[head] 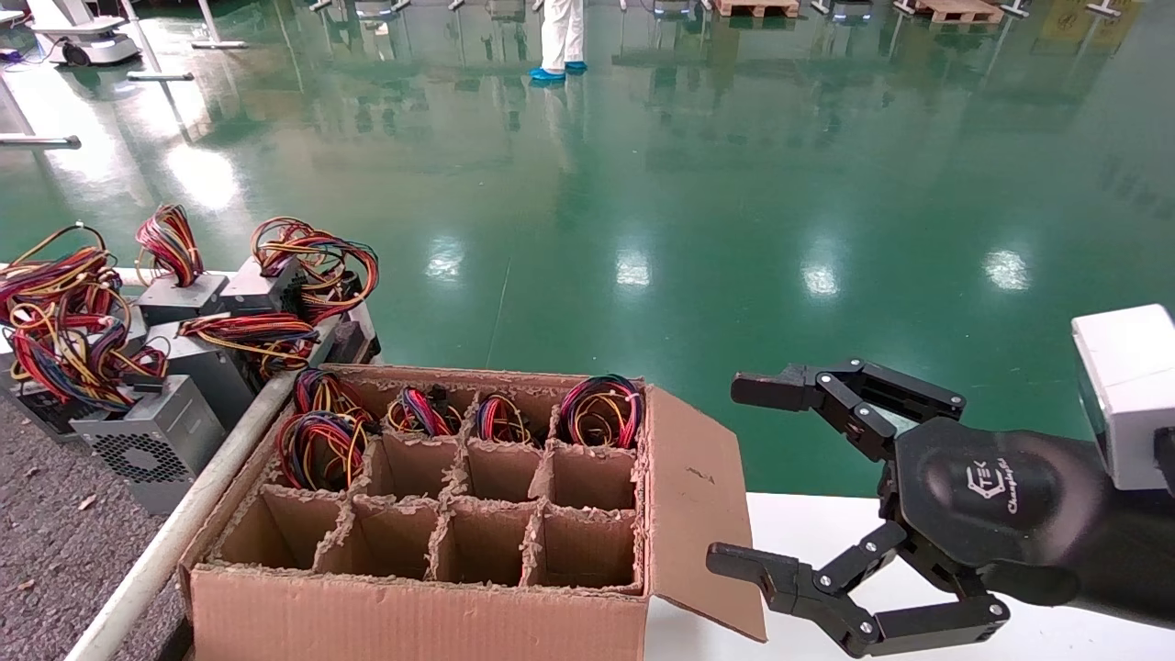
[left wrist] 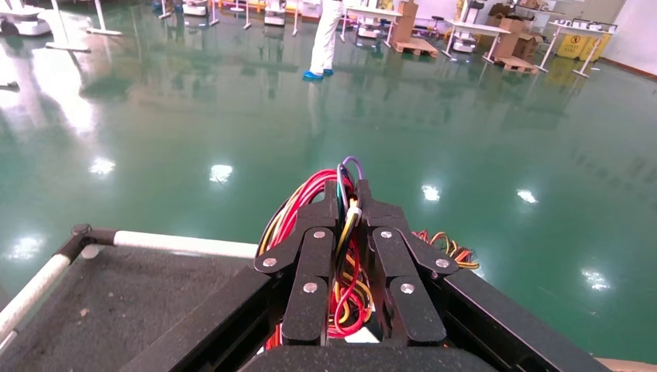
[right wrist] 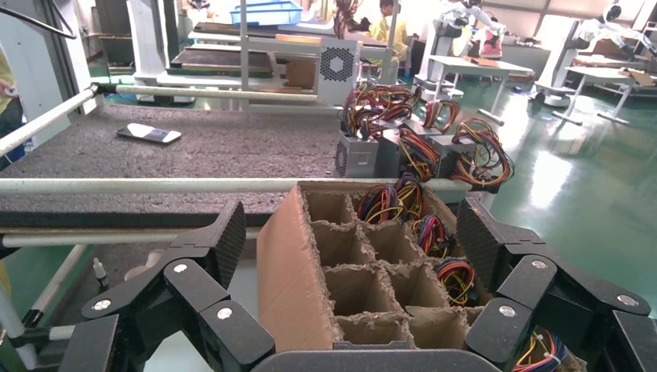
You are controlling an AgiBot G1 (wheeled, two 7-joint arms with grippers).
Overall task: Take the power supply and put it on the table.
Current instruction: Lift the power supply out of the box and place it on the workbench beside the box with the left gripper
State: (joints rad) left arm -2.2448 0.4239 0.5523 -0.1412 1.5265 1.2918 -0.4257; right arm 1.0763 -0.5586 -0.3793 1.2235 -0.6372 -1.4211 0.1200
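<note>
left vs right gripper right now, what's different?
The left gripper is shut on a bundle of wires, while the right gripper is open and empty.
The left gripper is over the grey table; the right gripper is beside the cardboard box, over the white tabletop.
Both have black fingers.

Glossy green floor (head: 698, 184) mirrors lights; perhaps pallets (head: 955, 9) far off.

Rough felt table (head: 46, 542), corrugated cardboard box (head: 413, 615)
</note>
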